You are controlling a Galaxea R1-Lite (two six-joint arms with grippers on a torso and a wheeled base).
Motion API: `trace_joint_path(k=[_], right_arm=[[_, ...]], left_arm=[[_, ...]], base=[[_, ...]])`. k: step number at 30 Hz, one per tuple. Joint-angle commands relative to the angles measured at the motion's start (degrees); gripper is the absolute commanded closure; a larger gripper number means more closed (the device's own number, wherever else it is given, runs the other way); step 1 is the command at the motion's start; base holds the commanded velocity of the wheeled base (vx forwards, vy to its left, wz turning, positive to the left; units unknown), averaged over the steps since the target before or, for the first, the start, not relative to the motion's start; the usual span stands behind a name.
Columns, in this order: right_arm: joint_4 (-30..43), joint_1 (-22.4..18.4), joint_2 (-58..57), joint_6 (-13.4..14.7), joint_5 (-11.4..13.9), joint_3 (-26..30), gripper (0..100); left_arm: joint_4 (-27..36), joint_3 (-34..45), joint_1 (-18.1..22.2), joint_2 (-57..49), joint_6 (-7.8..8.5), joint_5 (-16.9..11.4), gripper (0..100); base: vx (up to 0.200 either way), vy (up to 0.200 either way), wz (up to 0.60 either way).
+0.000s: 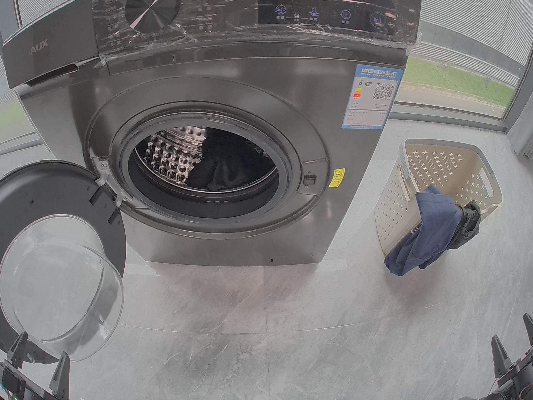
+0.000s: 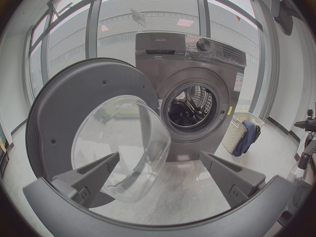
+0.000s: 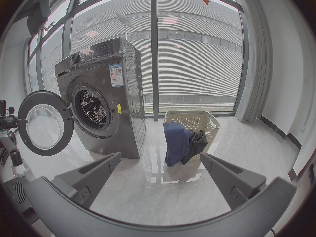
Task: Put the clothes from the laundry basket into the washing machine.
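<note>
The right gripper (image 1: 512, 340) hangs low at the robot's right with its jaws spread wide and nothing between them. The left gripper (image 1: 41, 351) is equally wide and empty at the robot's left, just in front of the washing machine's swung-open door (image 1: 55, 251). The clothes left to move lie ahead and to the right. A blue garment (image 1: 430, 231) is draped over the near rim of the cream laundry basket (image 1: 444, 143), and its long axis runs down the basket's outer wall almost to the floor (image 1: 311, 329). A dark grey garment (image 1: 471, 220) is bunched on the same rim, touching the blue one on its right side. The basket stands on the floor just beside the right flank of the washing machine (image 1: 222, 84). The machine's drum (image 1: 172, 151) is open to the robot and already holds a dark item (image 1: 227, 165). The right arm is plainly the nearer of the two, and its wrist view looks almost straight at the hanging cloth. The pick most likely falls to it, reaching forward and taking the blue garment near the fold over the rim. The load would then go leftward to the drum mouth, with the open door well apart on the far side.
</note>
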Motion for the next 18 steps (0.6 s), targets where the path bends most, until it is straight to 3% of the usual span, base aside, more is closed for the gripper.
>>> trace_joint_path(k=[1,10,18], right_arm=[[0.0,0.0,-0.7,0.0,0.0,1.0,0],[0.0,0.0,-0.7,0.0,0.0,1.0,0],[0.0,0.0,-0.7,0.1,0.0,1.0,0]], left_arm=[[0.0,0.8,0.0,-0.3,-0.02,0.0,0],[0.0,0.9,0.0,-0.3,-0.55,0.0,0],[0.0,0.9,0.0,-0.3,-0.46,0.2,0]], base=[[0.000,-0.200,0.00],[0.000,-0.200,0.00],[0.000,0.000,0.00]])
